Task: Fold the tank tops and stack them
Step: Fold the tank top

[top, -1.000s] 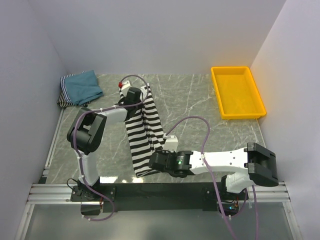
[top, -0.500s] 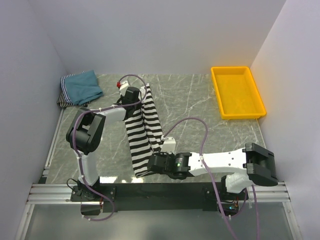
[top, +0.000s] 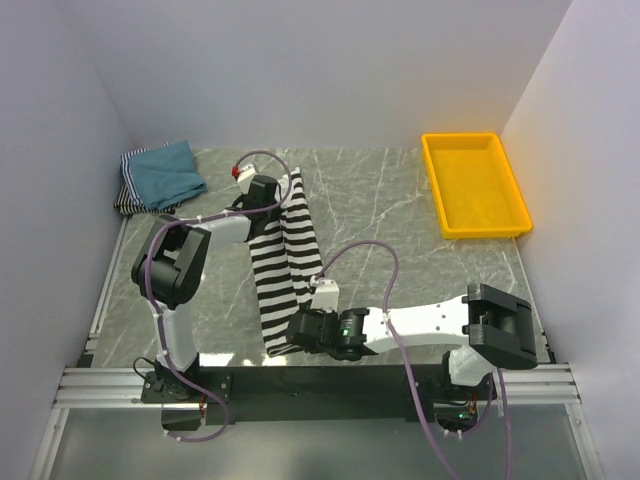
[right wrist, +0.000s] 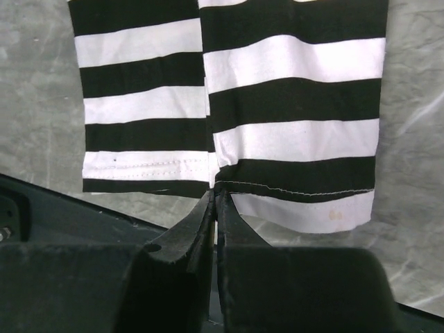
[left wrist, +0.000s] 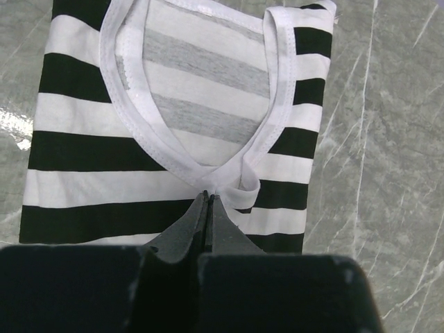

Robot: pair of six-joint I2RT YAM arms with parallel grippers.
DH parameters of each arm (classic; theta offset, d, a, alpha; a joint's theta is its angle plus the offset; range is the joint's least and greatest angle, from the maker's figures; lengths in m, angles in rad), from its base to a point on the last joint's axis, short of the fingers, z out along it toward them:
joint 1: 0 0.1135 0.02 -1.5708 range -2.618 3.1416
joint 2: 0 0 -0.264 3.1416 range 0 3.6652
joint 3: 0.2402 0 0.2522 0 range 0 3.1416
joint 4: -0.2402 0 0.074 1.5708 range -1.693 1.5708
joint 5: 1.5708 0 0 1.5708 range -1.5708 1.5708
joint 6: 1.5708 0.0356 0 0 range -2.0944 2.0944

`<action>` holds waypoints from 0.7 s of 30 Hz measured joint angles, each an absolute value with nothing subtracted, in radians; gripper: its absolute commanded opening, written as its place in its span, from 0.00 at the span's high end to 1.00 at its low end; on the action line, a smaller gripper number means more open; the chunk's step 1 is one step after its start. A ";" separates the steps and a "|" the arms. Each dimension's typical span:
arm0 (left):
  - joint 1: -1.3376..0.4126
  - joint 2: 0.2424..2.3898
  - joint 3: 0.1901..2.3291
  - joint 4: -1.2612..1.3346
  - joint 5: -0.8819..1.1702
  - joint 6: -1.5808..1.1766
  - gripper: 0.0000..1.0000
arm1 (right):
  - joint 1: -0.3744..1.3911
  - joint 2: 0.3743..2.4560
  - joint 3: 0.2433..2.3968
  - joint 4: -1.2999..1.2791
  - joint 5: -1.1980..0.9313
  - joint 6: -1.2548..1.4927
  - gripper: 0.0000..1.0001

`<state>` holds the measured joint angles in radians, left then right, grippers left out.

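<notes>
Left gripper is pinched fully shut on the white-bound neckline of the black-and-white striped tank top. The top lies folded in a long strip down the middle of the grey marbled table, and the right gripper, its jaws fully closed, clamps the hem at the near end. Plain white walls enclose the table; a teal-blue tank top rests on a finely striped folded top in the far left corner, and a yellow tray sits far right.
</notes>
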<state>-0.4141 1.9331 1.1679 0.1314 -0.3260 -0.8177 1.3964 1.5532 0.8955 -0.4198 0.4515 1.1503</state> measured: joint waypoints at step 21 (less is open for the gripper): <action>-0.411 1.782 1.165 0.095 -0.310 -0.796 0.65 | 1.388 1.316 0.854 -0.366 0.440 1.082 0.55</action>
